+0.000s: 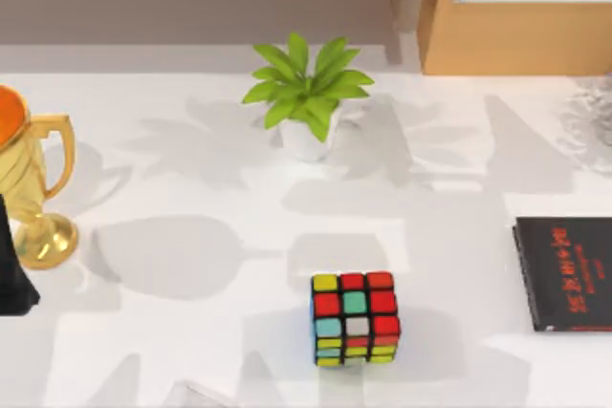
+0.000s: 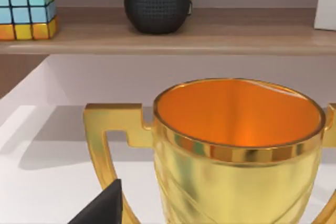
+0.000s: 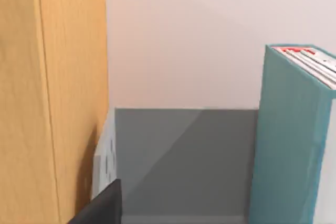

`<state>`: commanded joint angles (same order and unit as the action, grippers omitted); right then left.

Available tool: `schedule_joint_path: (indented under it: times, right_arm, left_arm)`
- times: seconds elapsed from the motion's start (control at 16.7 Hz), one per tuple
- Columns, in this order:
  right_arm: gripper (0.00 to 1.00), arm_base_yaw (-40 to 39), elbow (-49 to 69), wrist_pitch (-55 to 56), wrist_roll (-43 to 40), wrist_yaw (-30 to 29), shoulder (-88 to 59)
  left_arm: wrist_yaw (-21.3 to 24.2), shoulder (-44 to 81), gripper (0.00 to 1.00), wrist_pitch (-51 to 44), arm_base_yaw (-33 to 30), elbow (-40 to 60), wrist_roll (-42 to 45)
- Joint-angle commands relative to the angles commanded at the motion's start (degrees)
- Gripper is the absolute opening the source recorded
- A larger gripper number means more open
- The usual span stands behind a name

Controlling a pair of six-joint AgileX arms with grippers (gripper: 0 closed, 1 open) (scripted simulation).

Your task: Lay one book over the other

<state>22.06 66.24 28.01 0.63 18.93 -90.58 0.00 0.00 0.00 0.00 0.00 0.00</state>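
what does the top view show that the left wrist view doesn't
Top view alone: the black book with red lettering lying flat at the table's right edge, a potted plant and a puzzle cube on the table.

Left wrist view alone: a shelf holding a round black speaker and a second puzzle cube.

Shared: the gold trophy cup with its orange inside, at the table's left.

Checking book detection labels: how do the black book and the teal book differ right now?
Colour: the black book has a black cover with red lettering; the teal book has a plain teal-blue cover.
Pose: the black book lies flat at the table's right edge; the teal book stands upright in the right wrist view, beside a wooden cabinet.
Thickness: the black book looks thin, the teal one thick.
Neither is stacked on the other.
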Motion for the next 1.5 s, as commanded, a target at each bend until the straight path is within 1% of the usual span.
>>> schedule_joint_path:
  times: [0.24,0.42,0.84,1.26,1.5]
  right_arm:
    - [1.0,3.4,11.1,3.9,-0.6,4.2,-17.6]
    - [1.0,4.8,15.5,5.6,-1.0,6.0,-24.4]
    - [1.0,4.8,16.2,5.9,-1.1,6.3,-25.9]
    - [1.0,3.7,24.4,3.2,-1.1,5.0,-31.2]
    - [1.0,3.5,25.1,2.9,-1.1,4.9,-31.6]
  left_arm:
    - [0.0,0.0,1.0,0.0,0.0,0.0,0.0]
    - [0.0,0.0,1.0,0.0,0.0,0.0,0.0]
    - [0.0,0.0,1.0,0.0,0.0,0.0,0.0]
    - [0.0,0.0,1.0,0.0,0.0,0.0,0.0]
    - [0.0,0.0,1.0,0.0,0.0,0.0,0.0]
